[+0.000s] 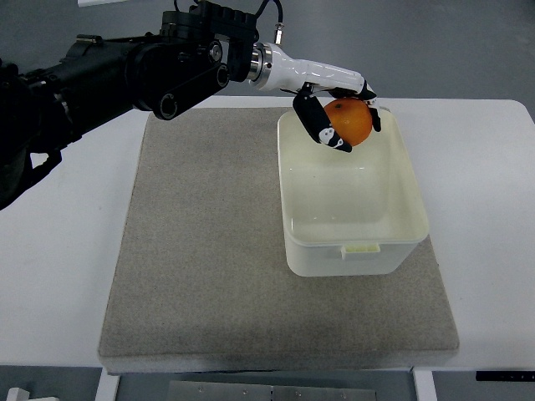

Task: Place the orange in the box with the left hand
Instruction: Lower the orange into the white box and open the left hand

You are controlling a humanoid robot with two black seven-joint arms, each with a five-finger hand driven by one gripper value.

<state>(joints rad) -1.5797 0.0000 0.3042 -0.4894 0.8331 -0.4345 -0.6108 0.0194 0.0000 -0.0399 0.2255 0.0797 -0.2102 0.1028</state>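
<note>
The scene is evenly and brightly lit from above. Soft shadows are cast on the gray mat near the box, whose glossy floor carries faint glare. Focus is kept sharp throughout.

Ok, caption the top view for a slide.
Left robot hand holds the orange above the far end of the open white box.

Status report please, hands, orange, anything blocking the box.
Left hand shut on orange, over far end of box. Right hand not in view. Box interior unobstructed.
</note>
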